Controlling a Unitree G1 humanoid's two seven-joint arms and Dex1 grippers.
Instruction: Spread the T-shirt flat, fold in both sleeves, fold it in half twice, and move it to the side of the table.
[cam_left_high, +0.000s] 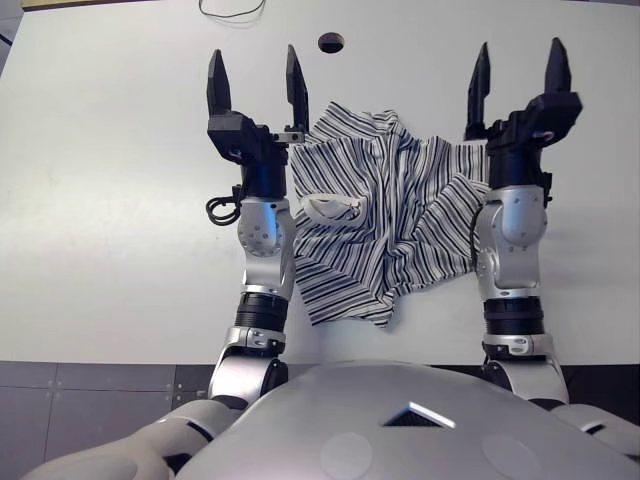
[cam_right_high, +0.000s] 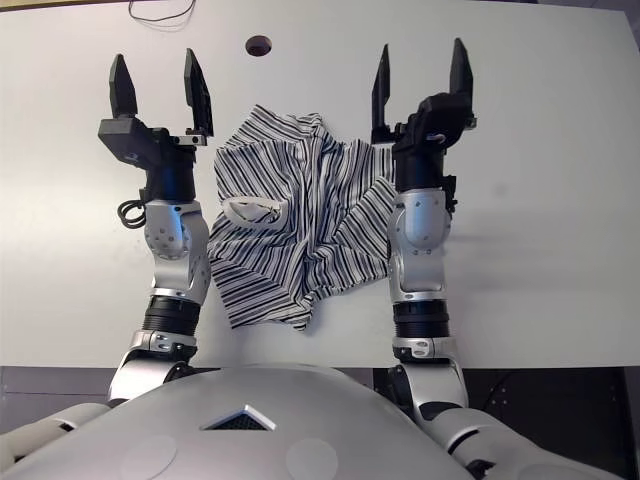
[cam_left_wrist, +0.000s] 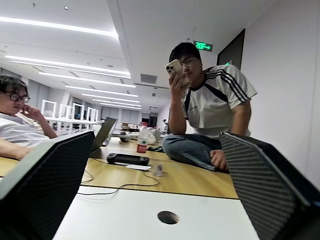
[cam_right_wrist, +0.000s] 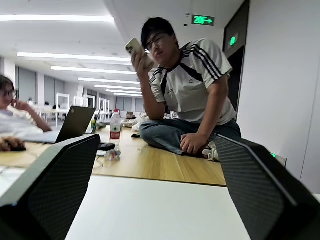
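White table (cam_left_high: 100, 200), striped T-shirt (cam_left_high: 385, 225) crumpled between two raised, empty grippers.
Left gripper (cam_left_high: 253, 55) stands with its fingers spread wide just off the T-shirt's left edge, holding nothing. Right gripper (cam_left_high: 520, 46) is likewise parted and empty at the T-shirt's right edge, with that forearm alongside the cloth's rim. The T-shirt lies bunched and wrinkled, its collar (cam_left_high: 330, 207) showing left of its middle. Beyond the T-shirt's far edge sits a round hole (cam_left_high: 331, 42) in the tabletop.
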